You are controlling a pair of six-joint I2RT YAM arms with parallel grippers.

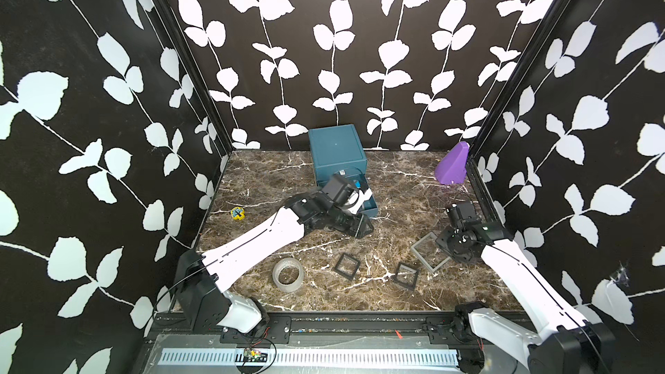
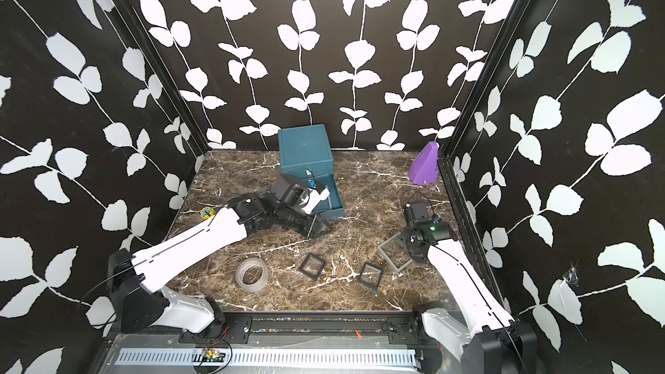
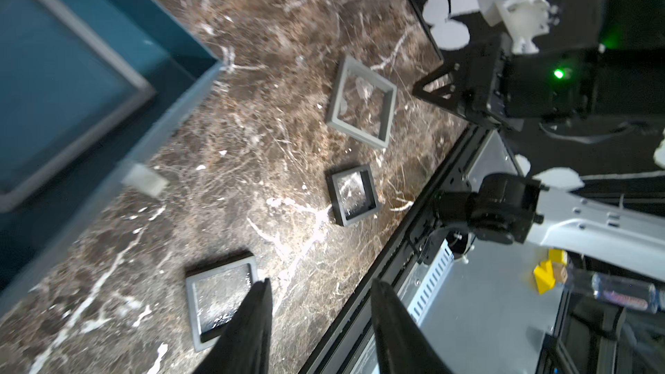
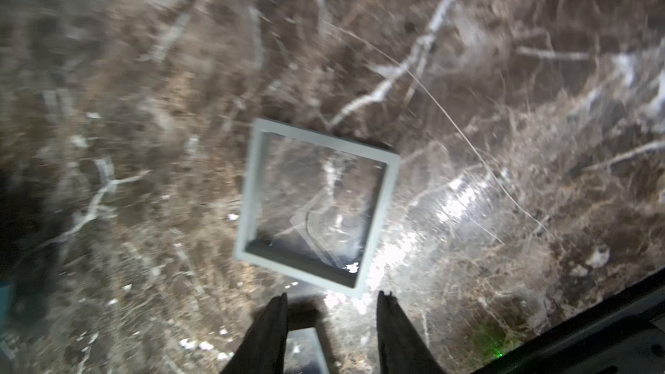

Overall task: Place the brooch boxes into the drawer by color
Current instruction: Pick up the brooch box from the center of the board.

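The teal drawer [image 1: 336, 152] [image 2: 304, 149] stands at the back with its bottom tray pulled out. One grey brooch box [image 3: 145, 91] lies inside that tray. A second grey brooch box [image 1: 430, 255] [image 3: 361, 102] [image 4: 316, 206] lies flat on the marble at the right. My right gripper [image 1: 440, 237] [image 4: 333, 304] hovers just beside it, open, nothing between its fingers. Two black brooch boxes [image 1: 348, 265] [image 1: 407, 275] rest near the front. My left gripper [image 1: 363, 227] [image 3: 320, 318] is open and empty in front of the open tray. No yellow box shows.
A clear tape roll [image 1: 288, 274] sits front left. A purple wedge [image 1: 451, 167] leans in the back right corner. A small yellow object [image 1: 237, 213] lies by the left wall. The tray's white pull tab [image 3: 145, 178] sticks out toward the table middle.
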